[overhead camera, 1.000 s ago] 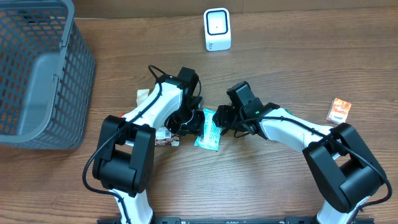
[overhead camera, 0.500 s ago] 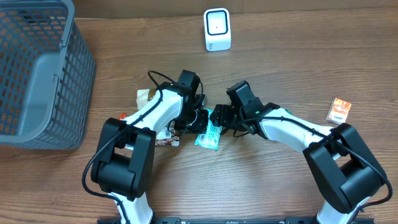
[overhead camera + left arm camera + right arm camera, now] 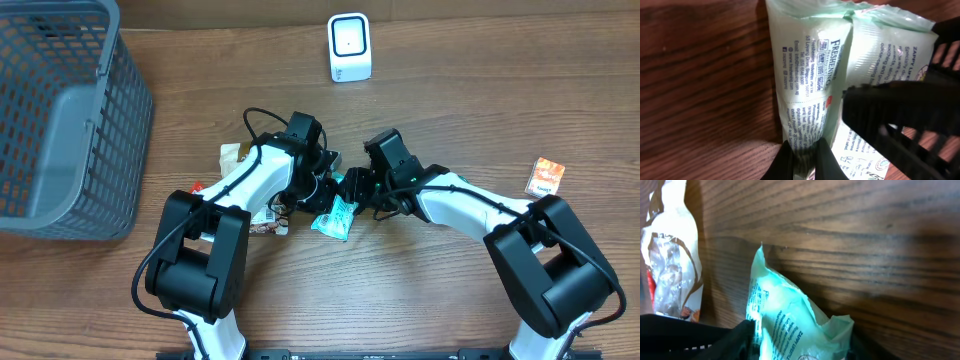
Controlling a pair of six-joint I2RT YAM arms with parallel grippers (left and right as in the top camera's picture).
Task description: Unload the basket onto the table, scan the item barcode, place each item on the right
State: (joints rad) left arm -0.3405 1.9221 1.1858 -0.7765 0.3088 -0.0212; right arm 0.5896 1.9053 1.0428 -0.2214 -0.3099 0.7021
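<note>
Now, overhead: green packet (image 3: 335, 216) mid-table where left gripper (image 3: 323, 194) & right gripper (image 3: 352, 190) meet, well apart from scanner (image 3: 349, 47); L wrist: left jaws pinched on its seam; R wrist: packet betw. half-spread jaws, grip unclear, so pick-up stage, next prob. lift & face barcode to scanner.

The left arm (image 3: 250, 180) and right arm (image 3: 470, 205) reach across the wooden desk (image 3: 450, 290) and meet near its middle. The left claw (image 3: 322, 196) and right claw (image 3: 352, 190) come together at the top of a green packet (image 3: 336, 217), which sits at a slant; their jaws are hidden from above. A grey mesh basket (image 3: 60, 120) stands far left and a white scanner (image 3: 349, 47) at the far edge. A small orange packet (image 3: 545, 176) lies well apart on the right. A beige wrapper (image 3: 232, 155) and a printed wrapper (image 3: 266, 222) lie beside the left arm.
</note>
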